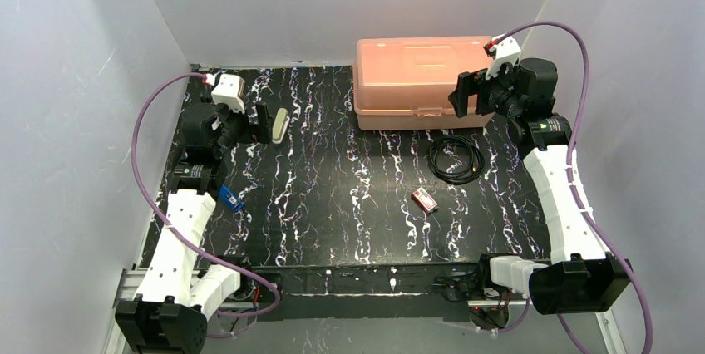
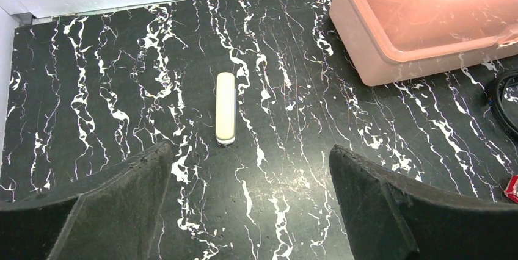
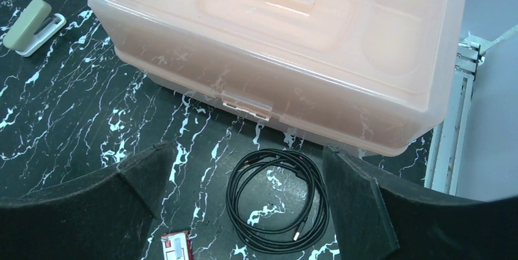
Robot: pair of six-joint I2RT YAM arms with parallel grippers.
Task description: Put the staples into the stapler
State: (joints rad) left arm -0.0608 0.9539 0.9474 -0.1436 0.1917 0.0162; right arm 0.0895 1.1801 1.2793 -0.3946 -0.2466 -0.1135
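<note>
The stapler (image 1: 280, 125), a pale cream bar, lies flat on the black marbled table at the back left; it also shows as the stapler (image 2: 225, 108) and the stapler (image 3: 30, 25). My left gripper (image 1: 264, 121) hovers just short of it, open and holding nothing, its left gripper (image 2: 250, 165) fingers spread wide. A small red staples box (image 1: 425, 199) with a pale tray lies mid-table, seen as the staples box (image 3: 177, 246). No loose strip of staples shows. My right gripper (image 1: 465, 93) hangs open and unladen over the cable, right gripper (image 3: 244, 153).
A translucent peach lidded case (image 1: 420, 80) stands at the back right, close under the right gripper. A coiled black cable (image 1: 456, 159) lies in front of it, cable (image 3: 278, 202). A small blue object (image 1: 230, 198) rests beside the left arm. White walls close in three sides.
</note>
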